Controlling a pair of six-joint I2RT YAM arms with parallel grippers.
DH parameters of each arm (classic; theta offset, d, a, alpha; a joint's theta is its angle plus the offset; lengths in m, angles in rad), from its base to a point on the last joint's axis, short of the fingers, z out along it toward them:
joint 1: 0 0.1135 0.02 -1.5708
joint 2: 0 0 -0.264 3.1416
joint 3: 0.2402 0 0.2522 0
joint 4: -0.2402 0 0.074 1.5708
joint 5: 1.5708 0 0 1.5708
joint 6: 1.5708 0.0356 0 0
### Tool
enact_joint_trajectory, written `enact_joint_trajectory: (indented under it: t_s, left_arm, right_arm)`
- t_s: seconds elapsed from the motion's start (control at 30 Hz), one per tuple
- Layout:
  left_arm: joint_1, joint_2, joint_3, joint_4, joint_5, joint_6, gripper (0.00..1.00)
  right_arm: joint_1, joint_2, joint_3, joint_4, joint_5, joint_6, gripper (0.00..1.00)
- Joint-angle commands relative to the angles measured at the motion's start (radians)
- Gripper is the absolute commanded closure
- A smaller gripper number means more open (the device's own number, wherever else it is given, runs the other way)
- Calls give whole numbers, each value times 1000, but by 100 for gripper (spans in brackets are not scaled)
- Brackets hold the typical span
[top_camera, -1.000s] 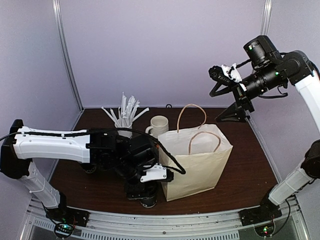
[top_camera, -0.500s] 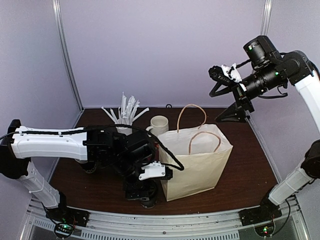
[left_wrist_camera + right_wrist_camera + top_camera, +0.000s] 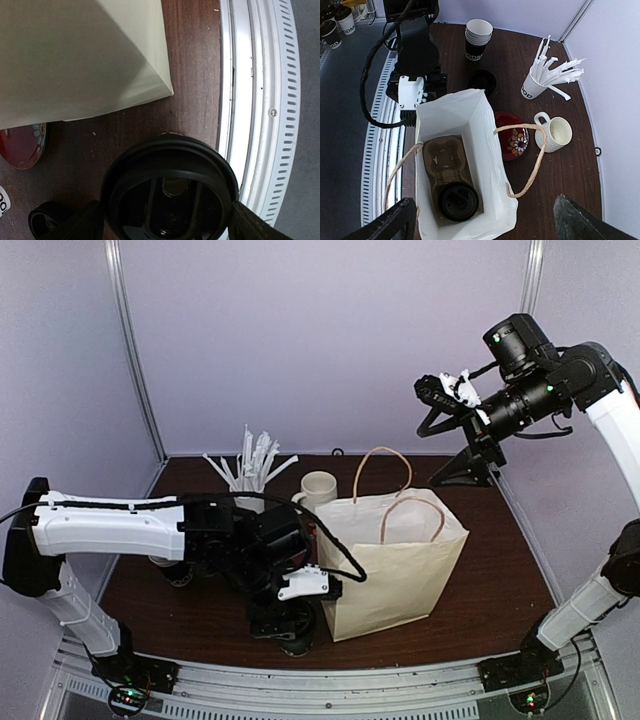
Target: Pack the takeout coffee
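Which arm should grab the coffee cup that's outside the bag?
Left. The left gripper is open around the black cup beside the bag; the right gripper hangs high above the bag.

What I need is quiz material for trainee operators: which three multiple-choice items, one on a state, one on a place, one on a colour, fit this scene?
1. The right tool is: A. shut tight; B. open; C. hidden from every view.
2. The packed black cup sits: A. in the carrier inside the paper bag; B. in the right tool; C. tipped over outside the bag.
3. The plate beside the bag is: A. blue; B. green; C. red.
Key: B, its fingers stand wide apart; A, the right wrist view looks down on it there; C, its red rim shows by the bag.
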Motion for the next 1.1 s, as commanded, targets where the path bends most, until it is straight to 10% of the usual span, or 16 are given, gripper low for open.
enact_joint_trajectory:
  t_s: [0.0, 0.83, 0.97, 1.07]
  left_arm:
    - [4, 36, -4, -13, 18, 18, 13]
    - [5, -172, 63, -152, -7, -16, 30]
    - [4, -237, 122, -228, -70, -39, 30]
    - [4, -270, 212, -295, -142, -43, 30]
  right_arm:
    - [-7, 7, 14, 1, -35, 13, 1]
    - [-55, 124, -18, -34, -178, 53, 4]
    - [-33, 191, 4, 59, -103, 153, 23]
    - [-35, 260, 84, 47, -97, 197, 63]
